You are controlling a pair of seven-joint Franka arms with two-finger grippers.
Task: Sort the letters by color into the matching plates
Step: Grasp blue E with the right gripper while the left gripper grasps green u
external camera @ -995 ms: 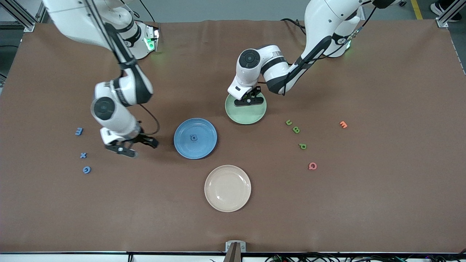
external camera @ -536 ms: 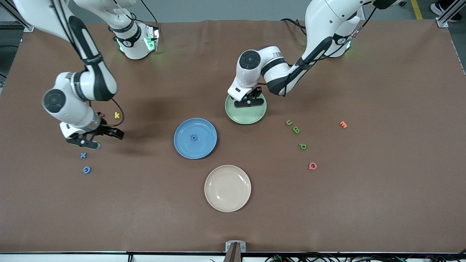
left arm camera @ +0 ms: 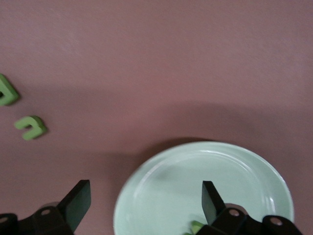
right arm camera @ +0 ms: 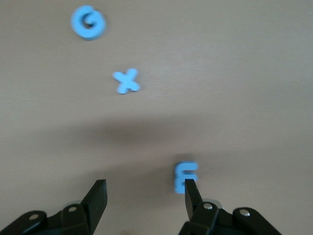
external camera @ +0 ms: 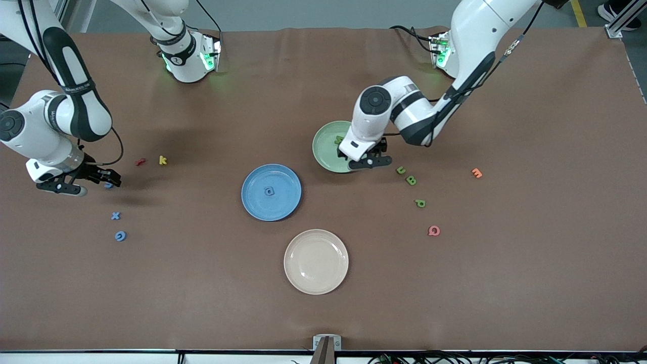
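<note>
One blue letter (right arm camera: 186, 175) lies beside the right claw's (right arm camera: 145, 196) fingertip.

Clock: 12 toward arm bases, 6 toward front camera.

Centre plate (external camera: 252, 178): inner letter (external camera: 269, 191) in it.
Base-side plate (external camera: 323, 146): at centre plate's 2 o'clock, with small letter (external camera: 339, 139) in it.
Left gripper (external camera: 370, 163): over base-side plate's 4 o'clock rim, jaws apart.
Third plate (external camera: 316, 261): at centre plate's 5 o'clock.
U (external camera: 400, 170), B (external camera: 411, 180), P (external camera: 420, 203), Q (external camera: 433, 230): on tabletop (external camera: 505, 278), strung toward 5 o'clock from left gripper.
E (external camera: 476, 173): at U's 3 o'clock.
Right gripper (external camera: 86, 183): at centre plate's 9 o'clock, jaws apart.
M (external camera: 108, 185): beside one finger.
X (external camera: 116, 216), O (external camera: 120, 235): at M's 6 o'clock.
K (external camera: 162, 160), odd letter (external camera: 140, 162): at M's 2 o'clock.
</note>
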